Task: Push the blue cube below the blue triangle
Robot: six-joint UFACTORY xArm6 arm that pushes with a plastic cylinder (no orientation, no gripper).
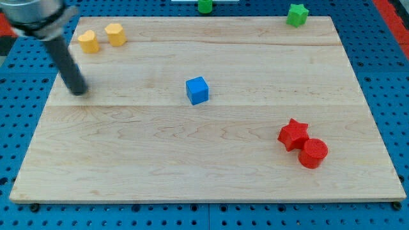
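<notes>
The blue cube (pixel 197 90) sits near the middle of the wooden board (pixel 204 172). The blue triangle shows only in part, behind the dark rod at the left. My tip (pixel 79 91) rests on the board at the view's left, far to the left of the blue cube and just below the two yellow blocks. The dark rod slants up from the tip toward the view's top left corner.
Two yellow blocks (pixel 89 41) (pixel 115 34) stand at the top left. A red star (pixel 293 133) and a red cylinder (pixel 313 153) touch each other at the lower right. A green star (pixel 296 14) and another green block (pixel 204 6) sit at the top edge.
</notes>
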